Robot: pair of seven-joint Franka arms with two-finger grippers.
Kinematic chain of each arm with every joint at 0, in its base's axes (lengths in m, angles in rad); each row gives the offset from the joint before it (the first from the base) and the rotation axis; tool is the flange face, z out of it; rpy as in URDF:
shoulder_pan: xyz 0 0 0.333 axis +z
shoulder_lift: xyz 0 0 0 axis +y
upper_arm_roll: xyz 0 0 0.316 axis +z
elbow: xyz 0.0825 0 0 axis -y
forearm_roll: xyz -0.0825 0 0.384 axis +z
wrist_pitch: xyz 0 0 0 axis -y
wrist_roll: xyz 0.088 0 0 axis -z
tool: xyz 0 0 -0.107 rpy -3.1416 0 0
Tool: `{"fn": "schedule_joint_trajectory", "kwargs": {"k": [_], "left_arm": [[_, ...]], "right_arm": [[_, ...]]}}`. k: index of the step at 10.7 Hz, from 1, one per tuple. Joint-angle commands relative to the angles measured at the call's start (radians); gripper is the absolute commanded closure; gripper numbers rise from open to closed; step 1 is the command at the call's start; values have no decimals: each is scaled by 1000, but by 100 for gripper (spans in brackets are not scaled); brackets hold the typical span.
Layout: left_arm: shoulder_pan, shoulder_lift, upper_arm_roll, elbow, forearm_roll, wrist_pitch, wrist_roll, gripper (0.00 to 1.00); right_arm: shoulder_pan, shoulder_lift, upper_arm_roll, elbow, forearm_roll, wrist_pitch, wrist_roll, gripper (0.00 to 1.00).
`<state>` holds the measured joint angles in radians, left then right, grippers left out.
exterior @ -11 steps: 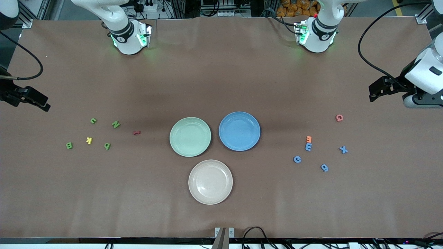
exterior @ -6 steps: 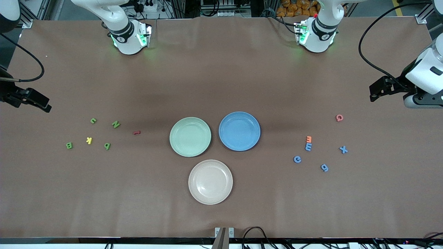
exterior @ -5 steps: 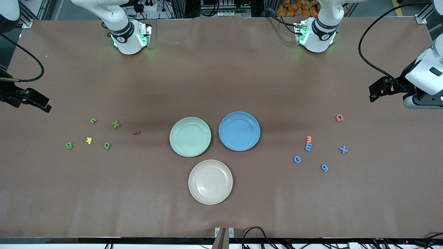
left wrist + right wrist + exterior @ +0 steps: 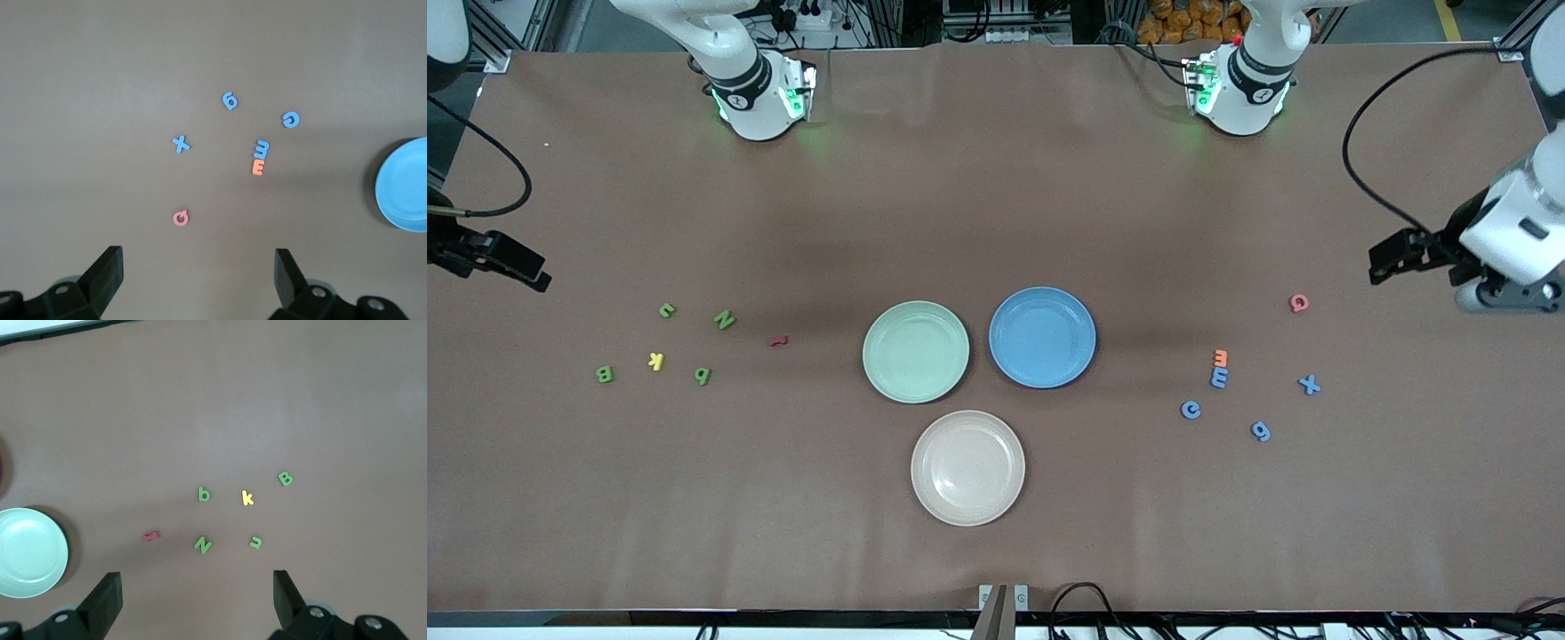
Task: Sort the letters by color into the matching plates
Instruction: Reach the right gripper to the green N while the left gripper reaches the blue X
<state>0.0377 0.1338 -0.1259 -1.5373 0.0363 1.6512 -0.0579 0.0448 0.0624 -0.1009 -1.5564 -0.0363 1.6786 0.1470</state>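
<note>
Several green letters lie toward the right arm's end of the table: a hooked one [image 4: 667, 310], N [image 4: 725, 320], B [image 4: 605, 374] and b [image 4: 703, 376]. Several blue letters lie toward the left arm's end: E [image 4: 1219, 378], C [image 4: 1191, 410], g [image 4: 1261, 432] and X [image 4: 1309, 385]. The pale green plate [image 4: 915, 352] and the blue plate [image 4: 1042, 338] sit side by side mid-table, both bare. My left gripper [image 4: 198, 260] hangs open high over the table beside the pink letter [image 4: 181, 217]. My right gripper [image 4: 197, 583] hangs open high over the table, beside the green N [image 4: 203, 545].
A beige-pink plate [image 4: 967, 468] sits nearer the front camera than the other two. A yellow K [image 4: 656, 361] and a red letter [image 4: 779, 340] lie among the green ones. An orange E [image 4: 1221, 357] touches the blue E.
The left arm's hand has drifted slightly lower in the front view, toward the pink letter. The right arm's hand has shifted a little at the view's edge. Letters and plates have not moved.
</note>
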Motion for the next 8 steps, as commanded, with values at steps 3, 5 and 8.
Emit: {"fn": "schedule_joint_trajectory", "kwargs": {"k": [3,5,8], "left_arm": [[4,147,-8,-42,-10,117,36,0],[22,147,-5,-134,-1,212,32,0],[69,139,-1,-271,1,352,-9,0]], "right_arm": [[-17,7,9,-139,6,110,173,0],[-11,26,10,-162,12,127,312,0],[-6,49,10,-220,15,205,516,0]]}}
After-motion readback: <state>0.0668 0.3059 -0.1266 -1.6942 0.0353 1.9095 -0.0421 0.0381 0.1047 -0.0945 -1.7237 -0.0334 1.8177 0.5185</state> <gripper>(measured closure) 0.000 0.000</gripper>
